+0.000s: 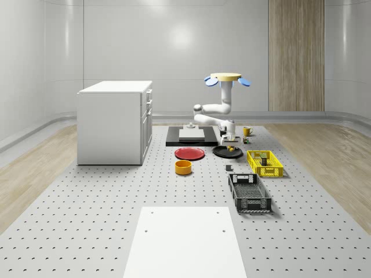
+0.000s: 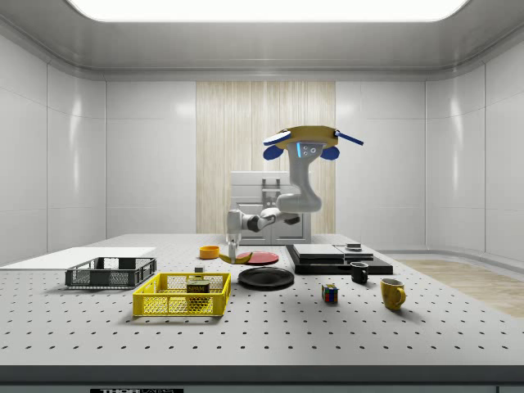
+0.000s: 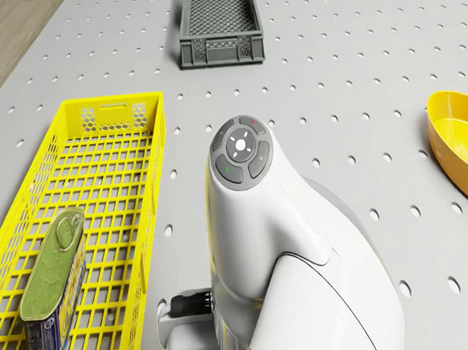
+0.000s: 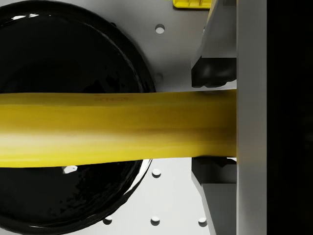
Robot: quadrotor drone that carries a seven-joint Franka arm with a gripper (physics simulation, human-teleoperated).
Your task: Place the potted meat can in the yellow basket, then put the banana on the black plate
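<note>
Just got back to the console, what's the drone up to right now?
The drone hovers above the table by the black plate. Its arm reaches down, and the pincer is shut on the banana, holding it over the plate, not yet set down. The potted meat can already lies inside the yellow basket, so only the banana step remains.

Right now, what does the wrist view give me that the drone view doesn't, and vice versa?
Wrist view alone: the banana clamped between the gripper fingers, hanging over the black plate.
Drone view alone: the potted meat can lying inside the yellow basket, the dark grey crate beyond it, the yellow bowl, and the arm's white link.
Shared: the perforated table, plus a corner of the yellow basket.
</note>
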